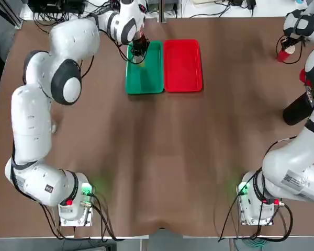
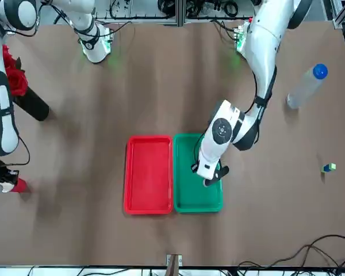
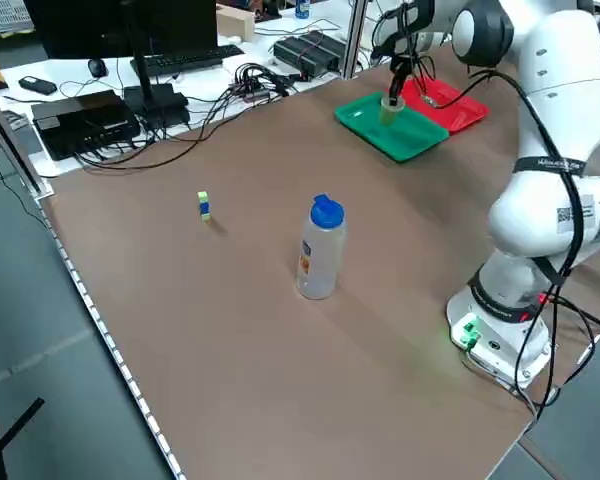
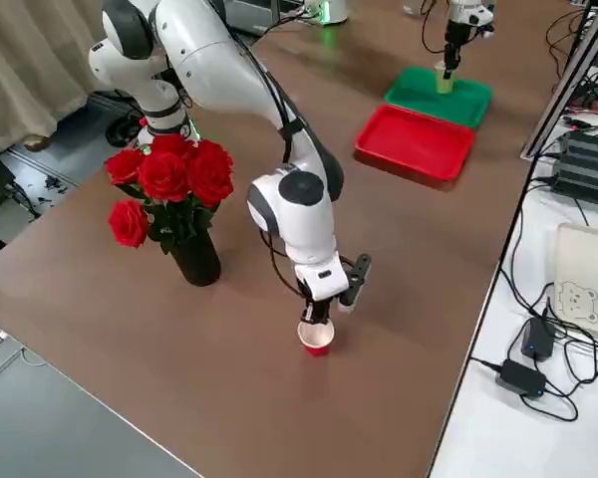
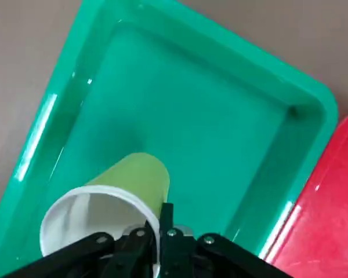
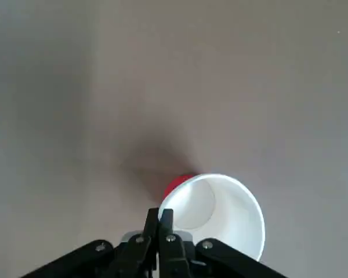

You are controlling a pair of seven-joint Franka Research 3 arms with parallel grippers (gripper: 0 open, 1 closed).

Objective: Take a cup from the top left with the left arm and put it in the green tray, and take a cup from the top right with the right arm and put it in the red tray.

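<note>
My left gripper [image 5: 160, 227] is shut on the rim of the yellow-green cup [image 5: 125, 186] and holds it upright over the green tray [image 5: 220, 116], at the tray's far end [image 1: 145, 81]. The red tray [image 1: 182, 65] lies right beside the green one with nothing in it. Near the table's far right edge, my right gripper [image 6: 160, 222] is shut on the rim of the red cup [image 6: 223, 202]. That cup [image 4: 317, 343] sits at or just above the tabletop; I cannot tell which.
A dark vase of red roses [image 4: 169, 189] stands on the right side next to the right arm. A clear bottle with a blue cap [image 3: 320, 250] and a small green-yellow block [image 3: 204, 205] are on the left side.
</note>
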